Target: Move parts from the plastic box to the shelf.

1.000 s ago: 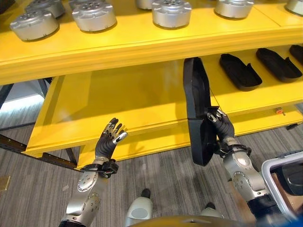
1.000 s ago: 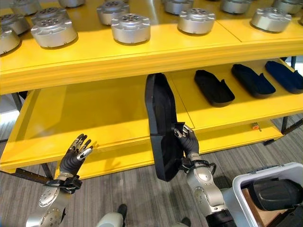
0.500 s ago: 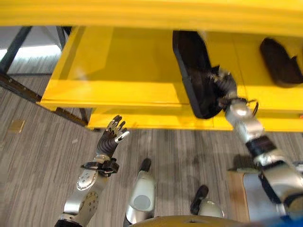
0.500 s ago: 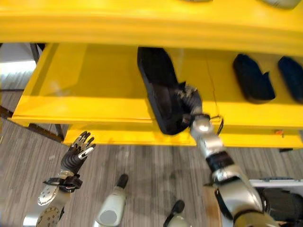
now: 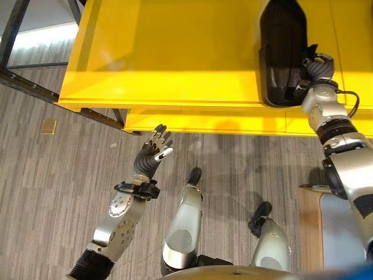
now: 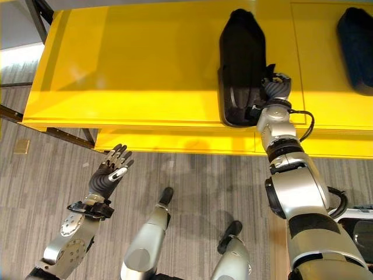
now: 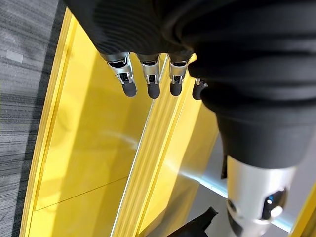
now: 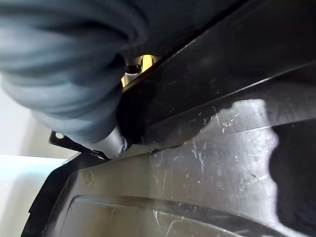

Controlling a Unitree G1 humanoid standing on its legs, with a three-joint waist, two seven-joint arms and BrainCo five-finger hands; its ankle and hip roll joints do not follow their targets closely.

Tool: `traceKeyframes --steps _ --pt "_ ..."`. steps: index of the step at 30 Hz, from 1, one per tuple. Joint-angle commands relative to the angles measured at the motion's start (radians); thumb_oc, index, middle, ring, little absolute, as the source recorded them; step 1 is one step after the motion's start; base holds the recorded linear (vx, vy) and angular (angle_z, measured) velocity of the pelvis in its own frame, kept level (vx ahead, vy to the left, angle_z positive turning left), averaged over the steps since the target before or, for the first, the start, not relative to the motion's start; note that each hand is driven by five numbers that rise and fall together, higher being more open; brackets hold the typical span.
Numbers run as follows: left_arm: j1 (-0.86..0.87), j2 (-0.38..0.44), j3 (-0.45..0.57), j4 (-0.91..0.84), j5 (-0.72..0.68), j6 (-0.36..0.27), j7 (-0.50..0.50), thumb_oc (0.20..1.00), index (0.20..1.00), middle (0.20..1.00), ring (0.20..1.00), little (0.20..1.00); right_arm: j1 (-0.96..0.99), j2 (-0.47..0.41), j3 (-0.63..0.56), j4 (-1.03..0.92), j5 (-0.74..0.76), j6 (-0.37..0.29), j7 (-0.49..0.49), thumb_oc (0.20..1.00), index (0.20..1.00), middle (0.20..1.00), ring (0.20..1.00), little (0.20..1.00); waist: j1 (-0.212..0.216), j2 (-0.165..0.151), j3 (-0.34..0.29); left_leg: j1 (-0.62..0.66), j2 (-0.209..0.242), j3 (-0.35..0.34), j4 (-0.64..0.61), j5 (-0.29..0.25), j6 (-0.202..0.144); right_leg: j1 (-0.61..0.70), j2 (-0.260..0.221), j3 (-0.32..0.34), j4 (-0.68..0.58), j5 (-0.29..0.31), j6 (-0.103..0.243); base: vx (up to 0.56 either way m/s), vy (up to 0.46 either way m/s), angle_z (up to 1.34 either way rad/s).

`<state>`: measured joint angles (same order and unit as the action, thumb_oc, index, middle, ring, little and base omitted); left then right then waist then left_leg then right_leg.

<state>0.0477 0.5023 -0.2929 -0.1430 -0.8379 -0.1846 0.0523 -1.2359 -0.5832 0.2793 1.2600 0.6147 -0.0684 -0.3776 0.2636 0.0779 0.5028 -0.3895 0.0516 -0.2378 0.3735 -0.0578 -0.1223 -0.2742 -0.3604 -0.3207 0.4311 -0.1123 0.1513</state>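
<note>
Black part (image 6: 242, 64): flat on yellow shelf (image 6: 134, 70), near front edge. Right hand (image 6: 276, 87): fingers clamped on its rim. Left hand (image 6: 109, 174): fingers spread, empty, over the floor.

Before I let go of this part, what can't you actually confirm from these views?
- Right hand grip: fingers sit behind the black part, right wrist view too close to tell.
- Whether the part lies flat on the shelf: its underside is hidden.
- Second part: cut off by the right eye view's edge.
- Left hand is open, idle.
</note>
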Motion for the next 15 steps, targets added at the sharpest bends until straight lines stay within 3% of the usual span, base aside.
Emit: traceKeyframes --steps 1,4,15 --pt "0.024 0.054 0.013 -0.077 -0.001 -0.07 0.014 1.0 1.0 1.0 1.0 1.0 -0.114 -0.051 0.03 -0.036 0.017 -0.058 -0.008 0.2 0.2 0.2 0.2 0.2 -0.009 -0.01 -0.057 -0.048 0.011 0.021 0.019 -0.005 0.039 0.043 0.021 0.0 0.118 -0.108 -0.032 0.07 -0.046 0.14" --pt "-0.001 0.062 -0.008 -0.084 0.003 -0.074 0.017 1.0 1.0 1.0 1.0 1.0 -0.164 -0.1 0.037 0.007 0.039 -0.058 -0.011 0.2 0.2 0.2 0.2 0.2 0.002 -0.002 -0.052 -0.069 0.002 0.012 0.054 -0.042 0.039 0.028 0.015 0.009 0.156 -0.145 -0.023 0.02 -0.035 0.09" --pt "-0.039 0.082 -0.04 -0.103 -0.009 -0.091 0.022 1.0 1.0 1.0 1.0 1.0 -0.289 -0.226 0.163 0.031 0.0 -0.05 -0.009 0.2 0.2 0.2 0.2 0.2 0.012 0.023 -0.031 -0.164 -0.036 0.0 0.106 -0.055 0.054 -0.049 0.0 0.008 0.213 -0.164 -0.026 0.01 -0.015 0.08"
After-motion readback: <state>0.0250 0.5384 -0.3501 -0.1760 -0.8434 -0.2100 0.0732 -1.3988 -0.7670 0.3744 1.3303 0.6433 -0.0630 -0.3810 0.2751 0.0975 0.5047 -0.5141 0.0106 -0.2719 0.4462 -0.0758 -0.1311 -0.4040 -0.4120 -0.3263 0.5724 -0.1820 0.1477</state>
